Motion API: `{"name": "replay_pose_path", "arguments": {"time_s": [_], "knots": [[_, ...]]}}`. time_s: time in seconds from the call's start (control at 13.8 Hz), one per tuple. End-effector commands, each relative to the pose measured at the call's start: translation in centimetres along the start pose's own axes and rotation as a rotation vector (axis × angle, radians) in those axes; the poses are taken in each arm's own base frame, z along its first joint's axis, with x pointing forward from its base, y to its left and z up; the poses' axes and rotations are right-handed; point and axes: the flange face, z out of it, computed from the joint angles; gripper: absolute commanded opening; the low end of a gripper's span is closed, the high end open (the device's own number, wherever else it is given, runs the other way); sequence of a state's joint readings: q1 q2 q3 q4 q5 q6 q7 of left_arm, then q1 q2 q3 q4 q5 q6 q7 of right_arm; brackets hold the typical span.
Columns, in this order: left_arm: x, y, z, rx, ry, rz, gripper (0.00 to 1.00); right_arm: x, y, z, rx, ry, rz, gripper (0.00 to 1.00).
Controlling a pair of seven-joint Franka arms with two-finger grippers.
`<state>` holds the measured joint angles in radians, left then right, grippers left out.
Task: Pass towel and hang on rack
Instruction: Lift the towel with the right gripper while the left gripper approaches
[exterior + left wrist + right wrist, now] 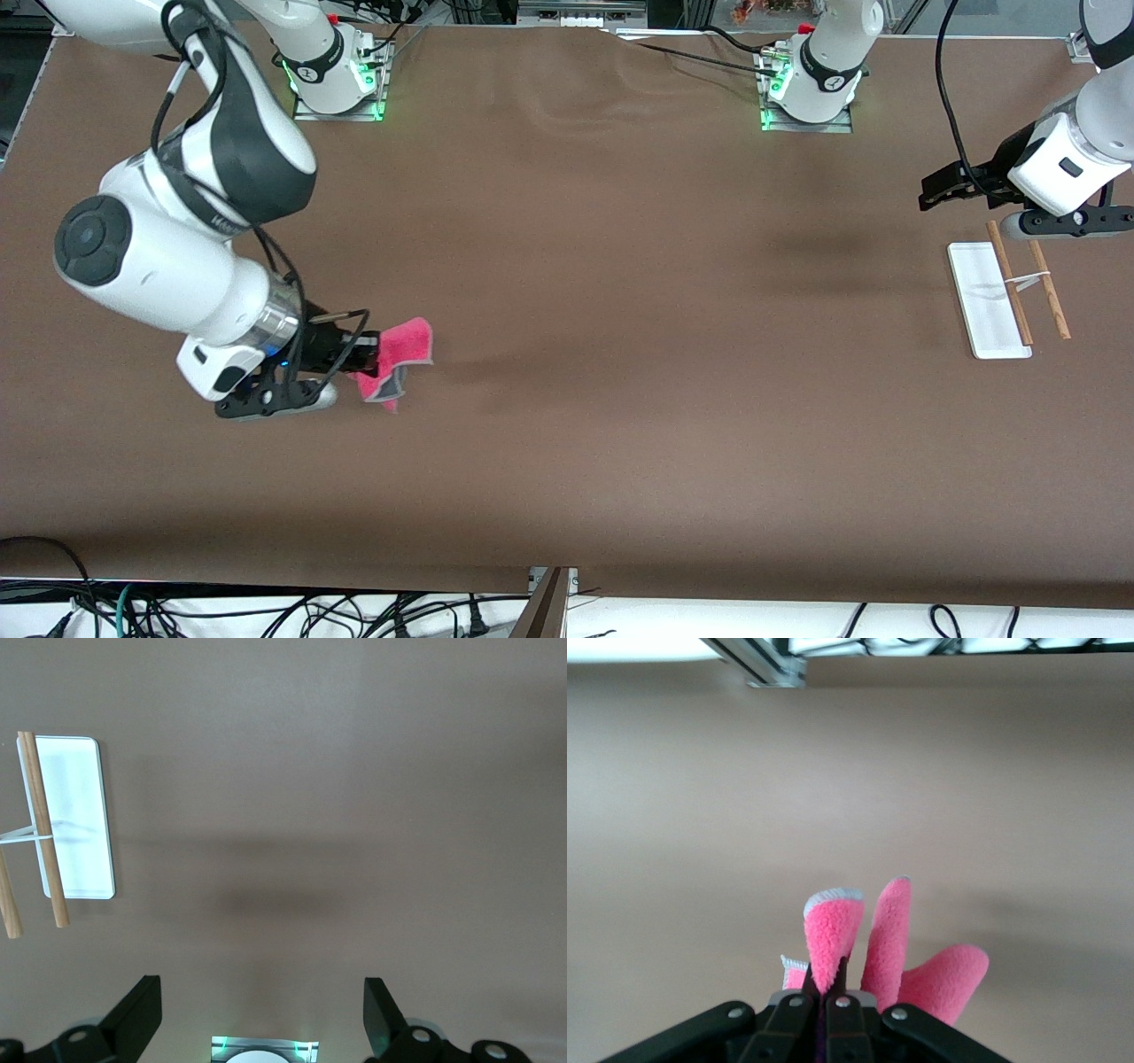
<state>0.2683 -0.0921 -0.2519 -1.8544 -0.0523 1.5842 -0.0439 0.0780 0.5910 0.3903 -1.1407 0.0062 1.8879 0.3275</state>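
Note:
My right gripper [370,352] is shut on the pink-red towel [399,354] and holds it above the table at the right arm's end. The towel hangs in folds, its dark grey reverse showing at the lower edge. In the right wrist view the towel [895,948] sticks out in folds past the closed gripper [829,985]. The rack [1005,297], a white base with two brown rods, stands at the left arm's end. My left gripper [941,190] is open and empty over the table beside the rack. The left wrist view shows the rack [64,828] and the open gripper [262,1014].
Both arm bases stand along the table edge farthest from the front camera. Cables lie off the table's front edge. The brown table surface [620,310] stretches between the two grippers.

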Motion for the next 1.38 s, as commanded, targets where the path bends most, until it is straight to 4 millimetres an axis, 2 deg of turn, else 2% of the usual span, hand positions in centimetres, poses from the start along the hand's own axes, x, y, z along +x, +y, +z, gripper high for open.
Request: {"name": "replay_pose_path", "arguments": {"time_s": [0.0, 0.15, 0.29, 0.51, 0.87, 1.02, 1.31], "knots": [[1.2, -0.3, 0.8, -0.031, -0.004, 0.044, 1.0, -1.7, -7.9, -0.3, 0.053, 0.051, 0.093, 0.0], [1.8, 0.1, 2.0, -0.09, -0.001, 0.076, 1.0, -3.9, -13.7, 0.4, 0.098, 0.077, 0.12, 0.0], [2.3, 0.4, 3.5, -0.136, 0.019, 0.148, 1.0, -6.3, -19.4, 1.5, 0.152, 0.124, 0.073, 0.0], [3.3, 0.8, 6.2, -0.244, 0.049, 0.248, 1.0, -9.6, -24.9, 2.9, 0.204, 0.136, 0.056, 0.0], [4.4, 0.8, 10.4, -0.484, 0.09, 0.349, 1.0, -14.4, -31.3, 5.0, 0.275, 0.129, 0.032, 0.0], [5.1, 0.8, 11.7, -0.588, 0.104, 0.365, 1.0, -15.4, -32.8, 5.7, 0.306, 0.142, 0.015, 0.0], [5.7, -0.4, 15.7, -0.733, 0.148, 0.473, 1.0, -16.0, -33.7, 7.1, 0.331, 0.148, 0.008, 0.0]]}}
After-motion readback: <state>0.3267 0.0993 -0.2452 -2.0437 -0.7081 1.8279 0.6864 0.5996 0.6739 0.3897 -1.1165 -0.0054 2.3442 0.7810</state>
